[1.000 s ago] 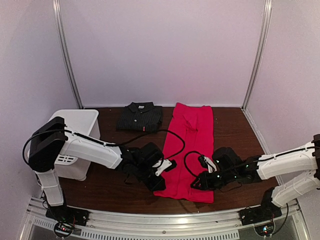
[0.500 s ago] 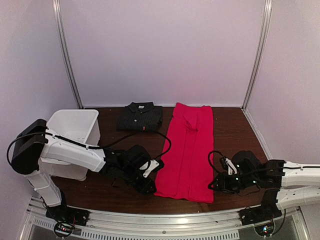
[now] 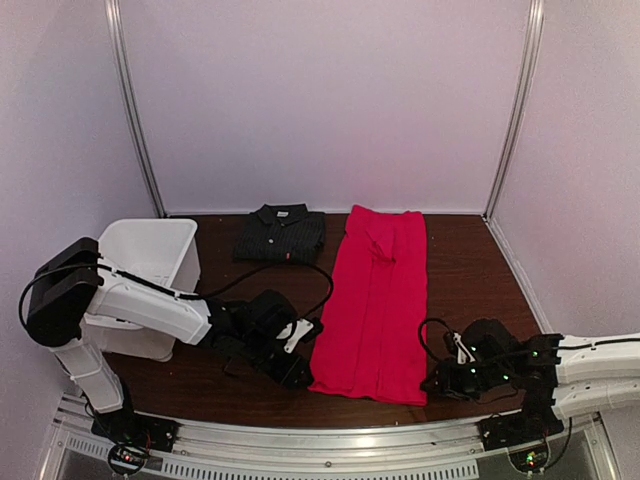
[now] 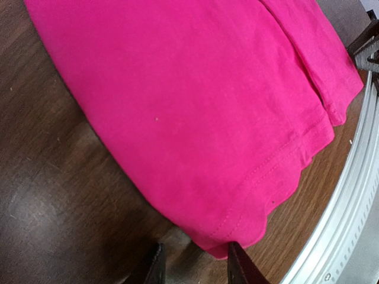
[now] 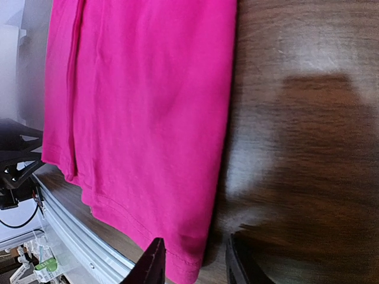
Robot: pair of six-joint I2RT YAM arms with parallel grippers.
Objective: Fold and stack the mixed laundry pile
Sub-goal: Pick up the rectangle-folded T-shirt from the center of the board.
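Observation:
The red T-shirt (image 3: 377, 300) lies flat on the table as a long narrow strip, folded lengthwise, running from the back to the near edge. Behind it on the left sits the dark pinstriped shirt (image 3: 281, 235), folded. My left gripper (image 3: 303, 377) is low at the strip's near left corner. In the left wrist view it (image 4: 195, 267) is open, and the hem corner (image 4: 234, 239) touches its right finger. My right gripper (image 3: 433, 385) is at the near right corner. It (image 5: 194, 263) is open around the T-shirt's hem corner (image 5: 183, 260).
A white slotted bin (image 3: 150, 262) stands at the left, beside the left arm. The metal rail (image 3: 330, 440) runs along the table's near edge, close below both grippers. Bare dark wood (image 3: 470, 270) lies to the right of the T-shirt.
Both grippers have opened and drawn outwards and back from over the T-shirt's near end to its two near corners. The near end now lies flatter.

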